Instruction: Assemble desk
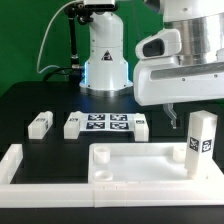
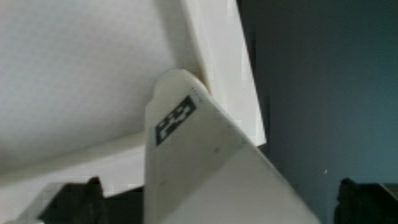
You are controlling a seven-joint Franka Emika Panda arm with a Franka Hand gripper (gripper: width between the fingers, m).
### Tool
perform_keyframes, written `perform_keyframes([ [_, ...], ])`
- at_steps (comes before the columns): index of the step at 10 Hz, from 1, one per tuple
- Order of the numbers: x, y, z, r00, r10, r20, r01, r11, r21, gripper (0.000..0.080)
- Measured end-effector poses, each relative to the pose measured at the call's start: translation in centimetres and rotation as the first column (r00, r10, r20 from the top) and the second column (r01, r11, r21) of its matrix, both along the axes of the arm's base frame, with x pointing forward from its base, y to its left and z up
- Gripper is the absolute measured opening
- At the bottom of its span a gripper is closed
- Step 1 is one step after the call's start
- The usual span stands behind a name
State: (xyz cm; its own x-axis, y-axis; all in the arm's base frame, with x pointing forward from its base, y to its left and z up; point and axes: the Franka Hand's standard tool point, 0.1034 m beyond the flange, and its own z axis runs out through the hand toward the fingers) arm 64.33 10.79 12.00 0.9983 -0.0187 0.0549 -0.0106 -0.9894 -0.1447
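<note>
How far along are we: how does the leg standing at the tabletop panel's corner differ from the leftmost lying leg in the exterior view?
The standing leg is upright; the lying leg is on its side. The standing leg sits at the tabletop panel's corner; the lying leg rests on the black table, apart from it. Both are white blocks.

Even bright light, whites glaring; wrist view's near leg block (image 2: 205, 175) blurred.

Leg (image 1: 201, 147) on tabletop (image 1: 138, 166), ext. view's rt corner
</note>
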Motion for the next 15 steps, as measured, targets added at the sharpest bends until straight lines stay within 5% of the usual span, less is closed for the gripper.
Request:
perform_keyframes([
  [1, -0.32, -0.31, -0.67, 0.961, 0.277, 0.026, -0.276, 0.961, -0.023, 0.0649],
  [3, -0.42, -0.36, -0.77, 0.953, 0.302, 0.027, -0.301, 0.953, -0.023, 0.0649],
  [4, -0.43, -0.34, -0.79, 0.957, 0.288, 0.025, -0.288, 0.957, -0.021, 0.0557],
  [5, -0.43, -0.25, -0.79, 0.972, 0.234, 0.019, -0.234, 0.972, -0.011, 0.0375],
  [6, -0.44, -0.21, -0.78, 0.987, 0.162, 0.009, -0.162, 0.987, -0.006, 0.0375],
  [7, -0.40, -0.31, -0.77, 0.993, 0.116, 0.004, -0.116, 0.993, -0.004, 0.0290],
  [10, -0.17, -0.30, -0.72, 0.962, -0.270, -0.035, 0.271, 0.963, 0.007, 0.0290],
  [13, -0.52, -0.04, -0.92, 0.635, -0.766, -0.101, 0.770, 0.638, 0.005, 0.0290],
  [15, -0.59, 0.13, -0.97, 0.401, -0.903, -0.155, 0.914, 0.407, -0.005, 0.0291],
])
